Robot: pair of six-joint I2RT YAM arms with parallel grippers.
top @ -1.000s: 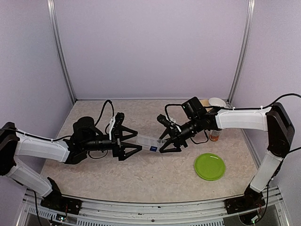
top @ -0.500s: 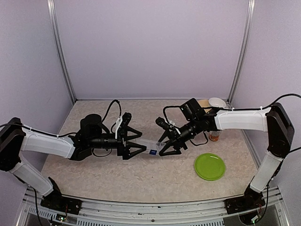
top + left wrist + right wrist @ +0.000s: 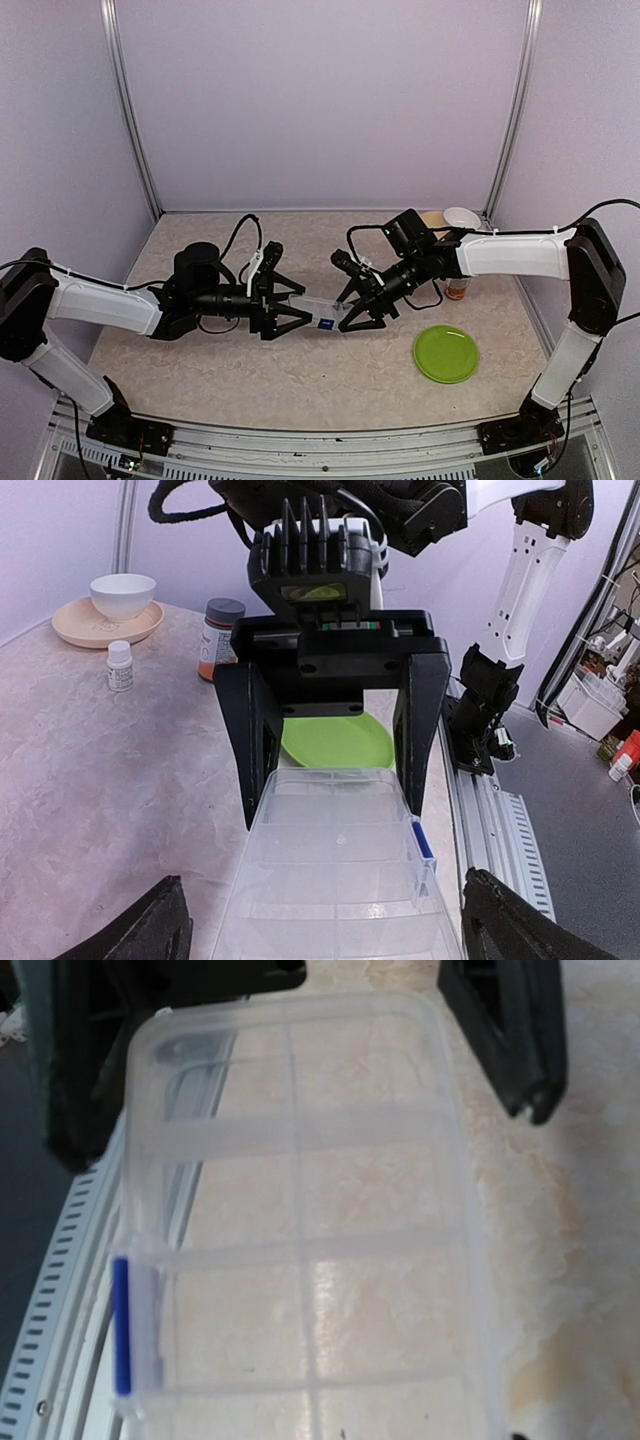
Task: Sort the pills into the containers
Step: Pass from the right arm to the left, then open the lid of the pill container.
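The containers are one flat clear organiser (image 3: 318,306) with a blue latch (image 3: 424,841), hanging between my two grippers. My right gripper (image 3: 346,308) is shut on its far end; in the left wrist view its black fingers (image 3: 250,742) press both long sides. My left gripper (image 3: 296,305) stands open round the near end, its tips (image 3: 150,932) a little way off either edge. The right wrist view looks down through the empty compartments (image 3: 300,1220). No pills show in any view.
A green plate (image 3: 446,353) lies at the front right. An amber bottle with a grey cap (image 3: 218,640), a small white bottle (image 3: 120,666) and a white bowl on a beige saucer (image 3: 122,595) stand at the back right. The table's rail (image 3: 500,820) runs along the near edge.
My left arm has reached right, so its jaws now straddle the organiser's near end, and they have narrowed slightly. The right gripper has barely moved, nor has the organiser.
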